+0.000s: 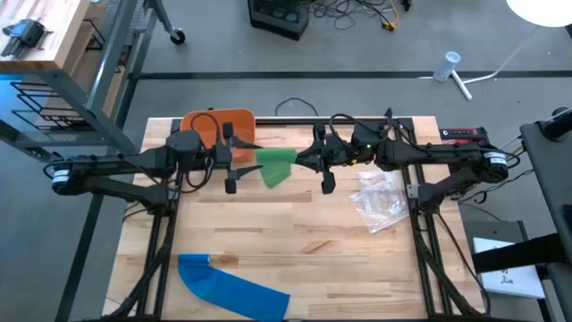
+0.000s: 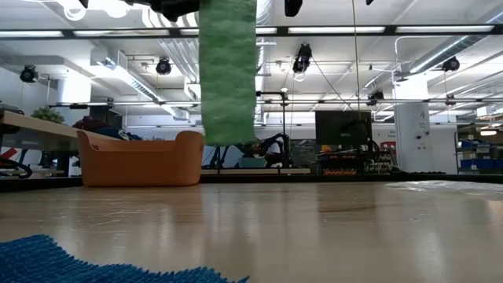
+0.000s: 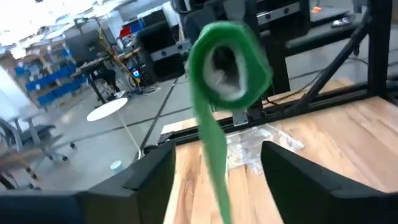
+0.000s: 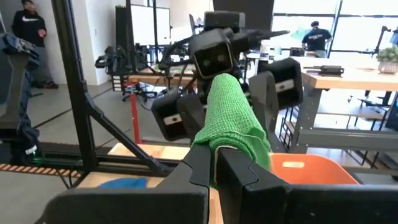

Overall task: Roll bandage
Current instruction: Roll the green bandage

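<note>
The green bandage [image 1: 275, 166] is up in the air over the table's far middle. Part of it is wound into a loop [image 3: 227, 57] around the tips of my right gripper [image 4: 219, 159], which is shut on it. A flat tail [image 2: 228, 75] hangs straight down from the loop, and its lower end is clear of the tabletop. My left gripper [image 1: 239, 161] faces the loop from the table's left. It is open, with a finger [image 3: 152, 177] on either side of the tail, touching nothing. My right gripper pinches the bandage's wound end [image 4: 233, 134] between its two shut fingers, and the cloth wraps over and around the fingertips in several layers. The fingers come in level from the table's right. The loop is lifted clear and the tail hangs slack below it.
An orange bin [image 1: 220, 125] stands at the far edge behind my left gripper. A crumpled clear plastic bag [image 1: 379, 197] lies right of centre. A blue cloth [image 1: 231, 286] lies at the near edge. Bare wood lies between them. People stand in the room beyond.
</note>
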